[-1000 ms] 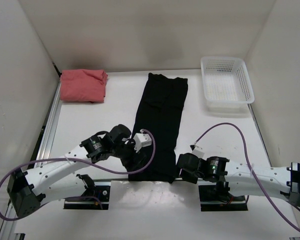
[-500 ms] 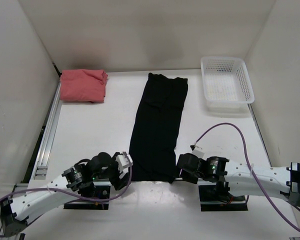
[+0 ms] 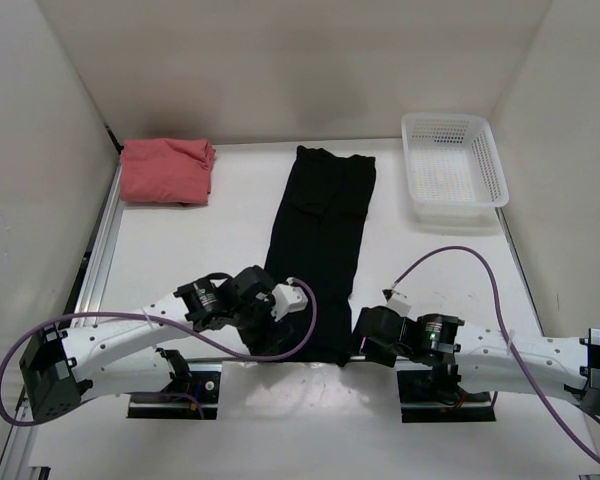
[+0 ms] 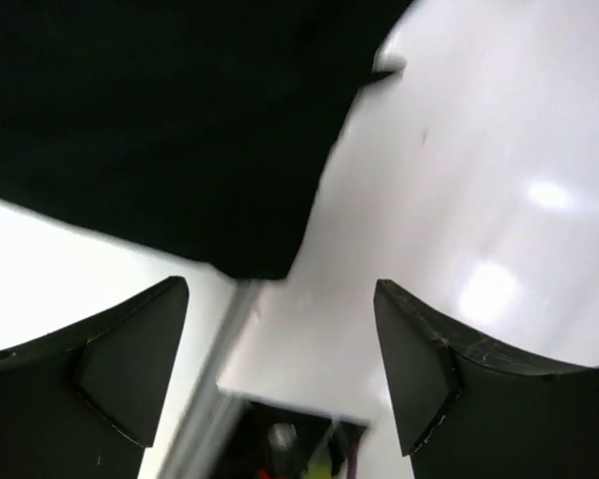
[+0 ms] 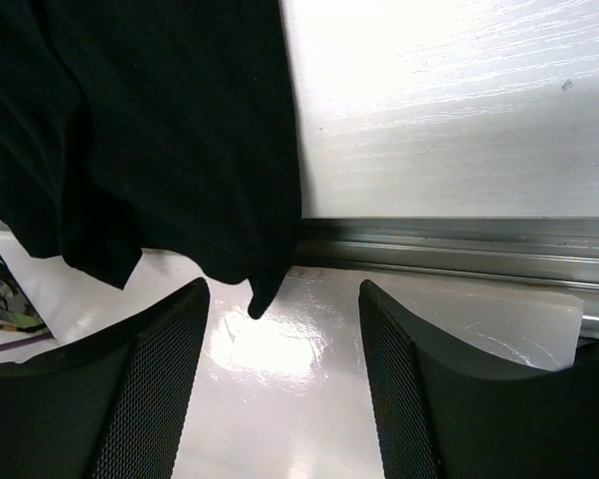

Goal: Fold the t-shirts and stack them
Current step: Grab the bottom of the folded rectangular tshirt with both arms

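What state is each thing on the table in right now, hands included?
Black cloth t-shirt: folded into a long strip, flat, near end over the table edge.
Salmon pink cloth t-shirt: folded, far left corner.
White perforated plastic basket: upright, empty.
Left hand: open, empty.
Right hand: open, empty.

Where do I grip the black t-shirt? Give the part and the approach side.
Grip the black t-shirt by its two near corners, from the near side, left gripper and right gripper one each. It lies as a long narrow strip whose near end overhangs the table, so a finger should slip under.
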Controlling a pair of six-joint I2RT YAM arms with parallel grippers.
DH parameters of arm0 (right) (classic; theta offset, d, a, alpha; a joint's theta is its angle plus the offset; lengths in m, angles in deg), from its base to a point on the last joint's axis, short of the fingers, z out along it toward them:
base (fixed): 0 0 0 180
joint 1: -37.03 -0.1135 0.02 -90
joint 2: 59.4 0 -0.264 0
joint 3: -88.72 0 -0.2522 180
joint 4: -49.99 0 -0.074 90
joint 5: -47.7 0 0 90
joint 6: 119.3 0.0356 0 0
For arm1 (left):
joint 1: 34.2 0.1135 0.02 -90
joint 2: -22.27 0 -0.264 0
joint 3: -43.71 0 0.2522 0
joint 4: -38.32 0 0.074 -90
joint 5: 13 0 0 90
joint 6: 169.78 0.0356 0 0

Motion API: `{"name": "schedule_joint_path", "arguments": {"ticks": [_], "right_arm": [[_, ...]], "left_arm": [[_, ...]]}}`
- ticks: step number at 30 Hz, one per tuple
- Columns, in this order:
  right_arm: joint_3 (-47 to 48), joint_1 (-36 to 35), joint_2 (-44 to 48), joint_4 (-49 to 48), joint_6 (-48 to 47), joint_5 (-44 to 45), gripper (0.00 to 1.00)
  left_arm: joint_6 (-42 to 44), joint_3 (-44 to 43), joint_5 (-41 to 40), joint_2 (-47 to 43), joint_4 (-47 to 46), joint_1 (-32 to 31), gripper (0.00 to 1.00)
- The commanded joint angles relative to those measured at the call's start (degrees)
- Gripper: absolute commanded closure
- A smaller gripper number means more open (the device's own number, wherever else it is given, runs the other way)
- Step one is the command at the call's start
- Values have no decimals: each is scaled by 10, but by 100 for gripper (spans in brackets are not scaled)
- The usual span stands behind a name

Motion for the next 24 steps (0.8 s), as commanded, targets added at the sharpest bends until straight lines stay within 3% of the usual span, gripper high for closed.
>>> {"name": "schedule_joint_path", "arguments": {"ticks": [1,5,11,14,16,18,21,24], "right_arm": [[2,1,1,2,6,18,34],[15,6,-34,-14,-15,25,34],[24,6,-41,-14,-17,19,34],[12,6,-36,-20,-5,19,34],[12,6,-31,-20,-5,19,34],[7,6,-31,-20,2,19,34],[7,6,-26,-20,2,19,34],[7,6,-26,-20,2,19,34]], "left_arm": [[0,10,38,-17,54,11,15],[0,39,39,-17,32,16,13],[0,117,-115,-69,-64,-3,13],[0,173,-183,-144,-120,-43,13],[0,215,-183,-231,-148,-58,12],[0,246,-145,-328,-148,-63,12],[0,268,-54,-407,-141,-63,12],[0,253,-12,-390,-78,-63,11]]}}
